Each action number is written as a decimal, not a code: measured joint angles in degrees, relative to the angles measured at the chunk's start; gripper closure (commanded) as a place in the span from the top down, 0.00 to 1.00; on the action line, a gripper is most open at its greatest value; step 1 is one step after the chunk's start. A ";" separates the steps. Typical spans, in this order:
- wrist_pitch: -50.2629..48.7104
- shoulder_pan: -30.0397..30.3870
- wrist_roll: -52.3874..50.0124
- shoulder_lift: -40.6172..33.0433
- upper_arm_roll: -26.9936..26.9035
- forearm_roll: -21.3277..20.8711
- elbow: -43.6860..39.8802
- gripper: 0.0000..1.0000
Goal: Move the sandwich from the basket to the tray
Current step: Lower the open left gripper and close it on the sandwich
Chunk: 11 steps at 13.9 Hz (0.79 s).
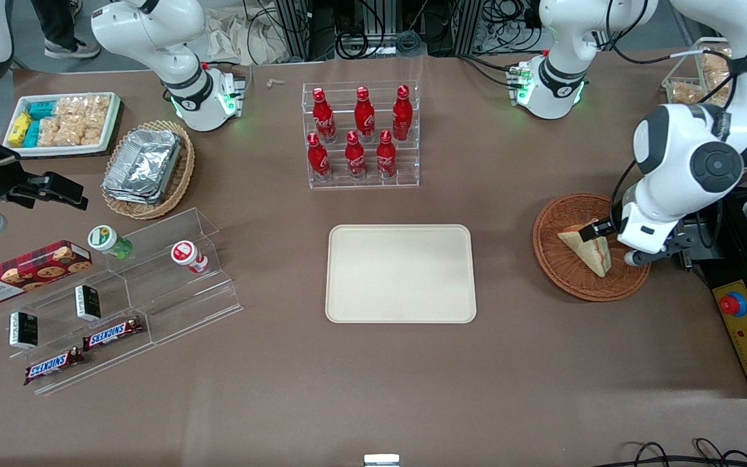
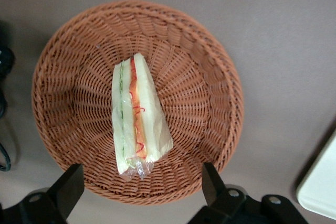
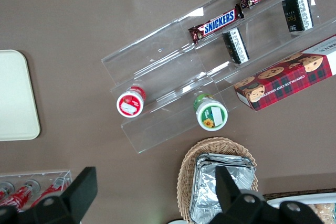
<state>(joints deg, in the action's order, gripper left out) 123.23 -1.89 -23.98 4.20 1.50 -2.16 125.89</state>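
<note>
The sandwich point(image 1: 586, 250), a plastic-wrapped white-bread wedge with red and green filling along its cut edge, lies in the round reddish-brown wicker basket point(image 1: 561, 211) toward the working arm's end of the table. My left gripper point(image 1: 616, 243) hangs well above the basket, open, its black fingers point(image 1: 597, 228) spread wide and holding nothing. In the left wrist view the sandwich point(image 2: 137, 114) lies in the middle of the basket point(image 2: 210, 77), and the gripper point(image 2: 140, 192) is high over the basket rim near the wrapper's end. The cream tray point(image 1: 401, 273) lies flat at the table's middle with nothing on it.
A clear rack of red bottles point(image 1: 360, 133) stands farther from the front camera than the tray. A black control box with a red button point(image 1: 733, 303) sits beside the basket at the table's end. Acrylic snack shelves point(image 1: 120, 285), a tan basket of foil trays point(image 1: 146, 168) and a white snack tray point(image 1: 62, 123) lie toward the parked arm's end.
</note>
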 measured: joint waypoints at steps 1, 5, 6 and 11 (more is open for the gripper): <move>0.31 0.01 -0.40 0.62 -0.08 0.00 0.20 1.00; 3.68 0.46 -3.66 5.22 -0.54 0.00 0.52 1.00; 4.72 0.74 -4.64 6.43 -0.54 0.00 0.52 0.99; 6.12 0.94 -10.77 8.69 -0.55 0.00 0.52 0.84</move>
<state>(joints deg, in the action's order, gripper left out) 129.35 -0.95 -34.74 12.89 0.95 -2.16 126.40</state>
